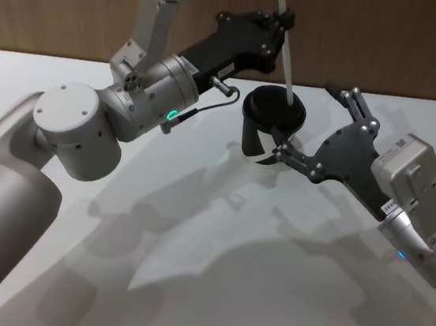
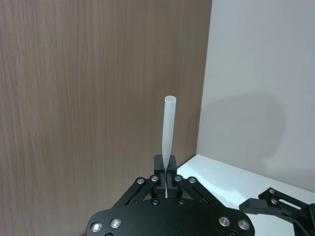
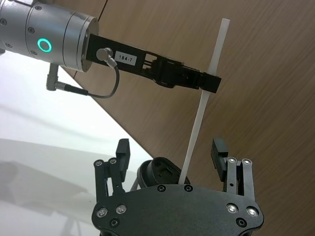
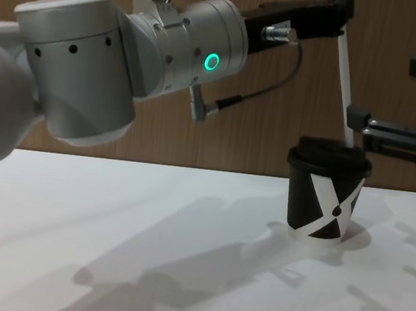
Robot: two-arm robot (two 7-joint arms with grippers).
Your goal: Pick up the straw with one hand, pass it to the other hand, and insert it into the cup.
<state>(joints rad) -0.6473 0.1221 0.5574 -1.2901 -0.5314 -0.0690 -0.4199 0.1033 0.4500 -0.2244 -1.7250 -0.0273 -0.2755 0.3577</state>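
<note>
From the left of the head view, the left arm's forearm rises to the upper middle, where the left gripper (image 1: 282, 18) is clenched on the straw (image 1: 288, 60). It grips the upper part, probably so that the long lower length hangs free to be steered down. In the left wrist view the straw's short top end stands out of the pinched fingers (image 2: 166, 169). The straw slants down to the right, and its lower tip meets the domed lid of the cup (image 4: 323, 196). How far the tip has entered cannot be told. The cup stands on the white table (image 4: 147, 216), right of centre in the chest view. At the right edge, the right gripper (image 4: 390, 93) is spread wide and grasps nothing, level with the lid. It is likely parked close so the left arm can finish the insertion.
</note>
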